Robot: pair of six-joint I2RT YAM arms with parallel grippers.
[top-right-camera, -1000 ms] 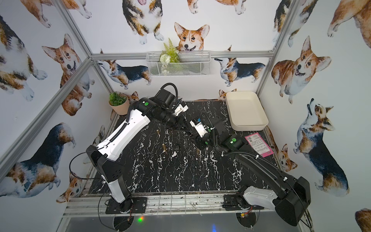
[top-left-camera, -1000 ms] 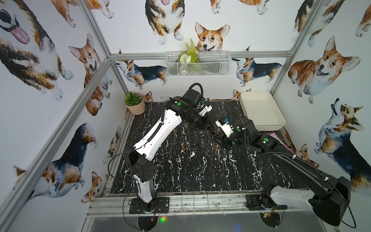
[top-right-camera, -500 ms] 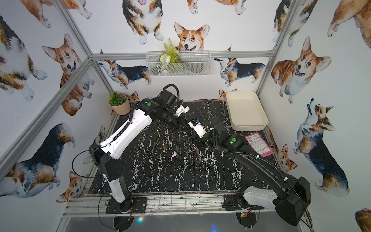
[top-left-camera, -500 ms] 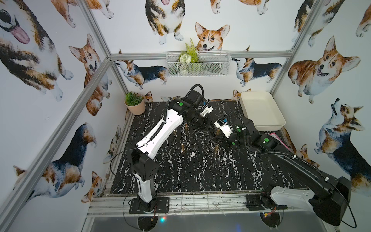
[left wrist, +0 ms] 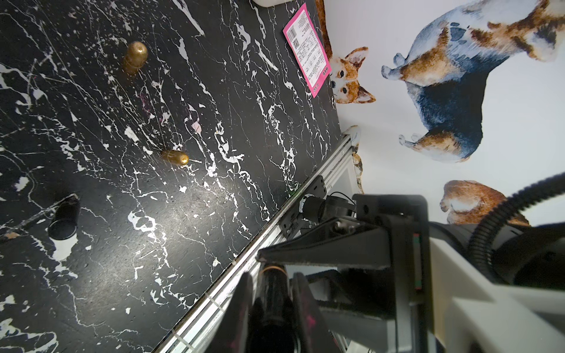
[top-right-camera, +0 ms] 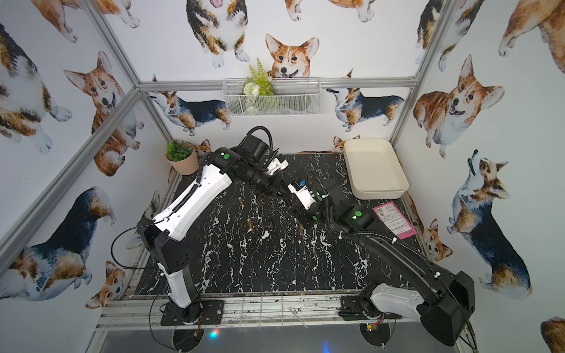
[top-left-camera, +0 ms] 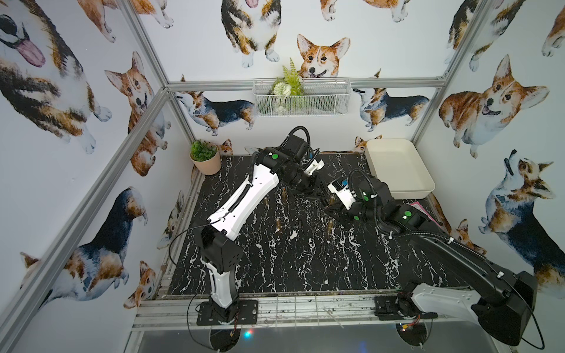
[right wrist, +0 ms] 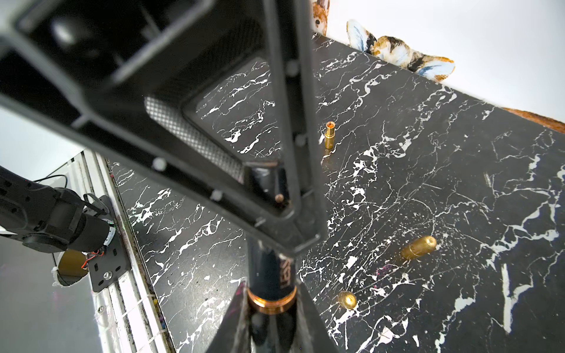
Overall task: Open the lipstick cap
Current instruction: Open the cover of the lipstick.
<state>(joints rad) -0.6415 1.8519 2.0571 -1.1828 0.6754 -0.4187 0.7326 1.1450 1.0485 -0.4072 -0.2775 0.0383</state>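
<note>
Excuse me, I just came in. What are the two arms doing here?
The left gripper and the right gripper each grip one end of a dark lipstick, held above the black table. The right one sits by its copper ring. It looks not yet opened. A few gold tubes sit on the table.

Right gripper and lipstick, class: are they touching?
Touching. The right wrist view shows the right gripper with its fingers pressed against both sides of the lipstick near its copper band.

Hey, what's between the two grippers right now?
A black lipstick with a copper band spans the gap; the left gripper and the right gripper each clamp one end. Both wrist views show it.
</note>
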